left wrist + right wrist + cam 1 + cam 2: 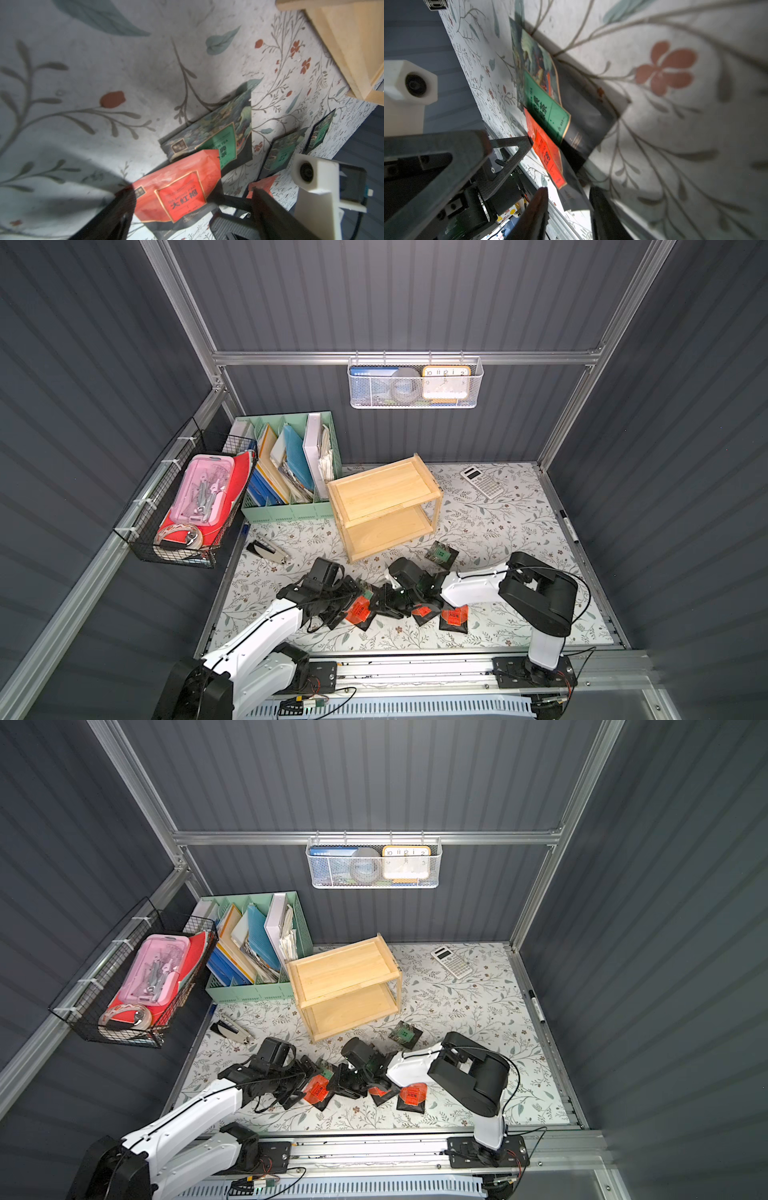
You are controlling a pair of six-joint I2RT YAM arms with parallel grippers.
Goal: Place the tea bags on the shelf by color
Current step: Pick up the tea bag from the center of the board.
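The left gripper [348,610] is hanging low over the sachet cluster. Its fingers are spread wide, and one tip is touching a corner of the orange-label tea bag [178,187]. That bag is lying on the floral mat [498,531] and overlapping a green-label tea bag [209,135].

Behind the cluster, near it but apart, the shelf [382,489] is standing with no sachet on either tier. I am reading this as the first pick.

The right gripper [566,197] is straddling a black sachet edge, apparently on the same orange bag. Its jaws are standing part-way apart, with mat showing between one finger and the film, so it is not clamping yet.

Further right, a second orange bag [422,611] and a third orange bag [455,616] are lying flat. A lone green bag [442,554] is sitting nearer the shelf.

Materials:
- The sachets are thin, square, glossy film, slightly crinkled, with black borders.
- The shelf is pale wood with rimmed, tray-like tiers and slim posts.

Next move, as I judge it: close on that thin edge without sliding the slick bag, peel it off the green one, then lift it clear of a tier's rim.
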